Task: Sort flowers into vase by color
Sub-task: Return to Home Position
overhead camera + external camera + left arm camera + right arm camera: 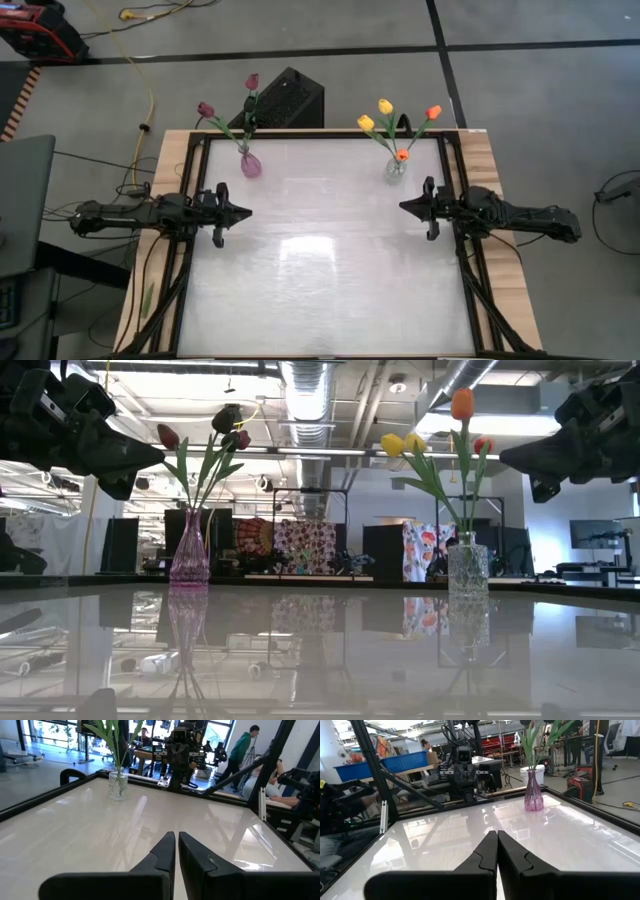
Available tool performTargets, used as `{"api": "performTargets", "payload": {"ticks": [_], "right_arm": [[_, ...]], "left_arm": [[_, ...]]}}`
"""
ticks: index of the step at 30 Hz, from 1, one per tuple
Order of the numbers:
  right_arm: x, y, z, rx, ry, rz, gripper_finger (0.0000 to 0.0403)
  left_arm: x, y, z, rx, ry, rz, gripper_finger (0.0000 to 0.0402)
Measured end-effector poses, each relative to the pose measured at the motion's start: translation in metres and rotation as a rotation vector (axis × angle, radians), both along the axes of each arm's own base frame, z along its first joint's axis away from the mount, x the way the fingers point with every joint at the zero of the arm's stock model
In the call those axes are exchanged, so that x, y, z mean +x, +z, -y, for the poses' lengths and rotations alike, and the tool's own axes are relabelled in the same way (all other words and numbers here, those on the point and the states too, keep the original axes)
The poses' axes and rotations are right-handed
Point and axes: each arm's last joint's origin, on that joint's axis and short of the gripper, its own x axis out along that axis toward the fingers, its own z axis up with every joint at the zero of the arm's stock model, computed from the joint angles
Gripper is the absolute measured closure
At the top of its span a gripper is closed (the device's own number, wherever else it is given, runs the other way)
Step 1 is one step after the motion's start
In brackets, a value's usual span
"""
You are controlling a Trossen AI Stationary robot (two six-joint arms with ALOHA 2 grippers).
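A pink glass vase (250, 165) stands at the table's far left and holds maroon tulips (206, 109) by their stems. A clear glass vase (396, 167) at the far right holds yellow tulips (366, 123) and orange-red ones (433, 112). In the low view the pink vase (189, 555) and the clear vase (467, 568) both stand upright. My left gripper (247, 211) hovers shut over the table's left side, my right gripper (403, 206) shut over the right side; both point toward the middle and hold nothing.
The glossy white tabletop (320, 260) has a black frame rail (320, 133) round it. A black box (285, 100) sits beyond the far edge. People show in the room behind, one in a green top (243, 745).
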Motion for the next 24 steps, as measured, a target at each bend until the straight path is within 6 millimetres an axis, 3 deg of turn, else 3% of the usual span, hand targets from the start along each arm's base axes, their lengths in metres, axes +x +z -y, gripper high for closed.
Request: {"api": "performTargets", "payload": {"ticks": [24], "right_arm": [[0.0000, -0.0003, 0.0000, 0.000, 0.000, -0.001, 0.0367]], "left_arm": [[0.0000, 0.0000, 0.0025, 0.005, -0.026, 0.000, 0.0391]]}}
